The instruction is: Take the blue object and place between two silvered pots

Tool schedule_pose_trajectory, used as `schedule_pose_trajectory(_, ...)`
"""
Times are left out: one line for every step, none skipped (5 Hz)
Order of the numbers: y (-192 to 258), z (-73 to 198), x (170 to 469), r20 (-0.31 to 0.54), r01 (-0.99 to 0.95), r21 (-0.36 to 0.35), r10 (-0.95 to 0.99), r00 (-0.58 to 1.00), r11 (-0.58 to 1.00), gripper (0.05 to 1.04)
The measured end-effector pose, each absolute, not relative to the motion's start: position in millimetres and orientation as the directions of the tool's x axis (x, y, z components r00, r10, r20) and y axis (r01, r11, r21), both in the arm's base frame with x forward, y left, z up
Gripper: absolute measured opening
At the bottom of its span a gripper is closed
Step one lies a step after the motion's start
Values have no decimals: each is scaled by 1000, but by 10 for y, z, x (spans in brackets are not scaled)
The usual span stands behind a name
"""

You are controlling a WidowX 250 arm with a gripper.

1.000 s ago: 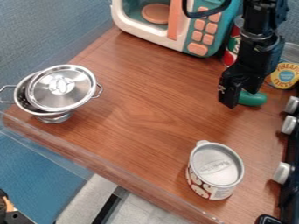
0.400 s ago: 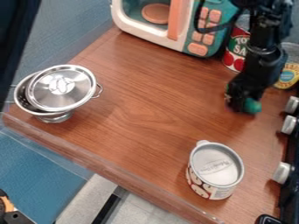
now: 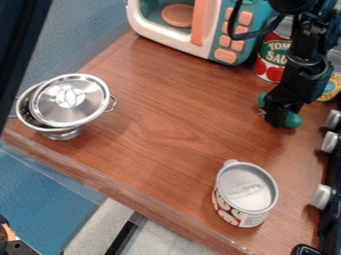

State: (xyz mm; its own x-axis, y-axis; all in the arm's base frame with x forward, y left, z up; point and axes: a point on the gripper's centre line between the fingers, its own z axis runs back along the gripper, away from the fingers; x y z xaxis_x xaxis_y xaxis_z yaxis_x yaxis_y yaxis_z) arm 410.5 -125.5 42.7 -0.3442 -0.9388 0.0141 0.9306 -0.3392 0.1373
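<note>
Even, moderately bright light covers the wooden tabletop [image 3: 166, 99], with a faint, soft shadow beside the steel pot [image 3: 24, 112]. White glints streak its shiny lid [image 3: 80, 110], while the can's metal top [image 3: 248, 187] has a paler sheen. The shape in the upper left corner [image 3: 19, 30] is nearly black.

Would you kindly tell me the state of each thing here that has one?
Silver pot: upright, partly covered.
Pot lid: askew on the pot.
Silver-topped can: on end, top covered.
Green object: crosswise at the tool, both ends showing.
Tool: lowered over it.
Tomato tin: upright.
</note>
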Motion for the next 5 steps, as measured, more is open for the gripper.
schedule_pose_trajectory(-1187,438,4055,-3,924,97,-928,-372,-371,430)
schedule_pose_trajectory(-932,649,3966,-39,929,111,-936,-350,-352,430)
schedule_pose_trajectory(-741,879,3730,-68,937,141,-947,-314,-320,430)
schedule_pose_trajectory(-526,1005,3365,-74,954,137,-963,-259,-267,430)
schedule_pose_trajectory(-449,1020,3065,-44,967,139,-977,-210,-214,430)
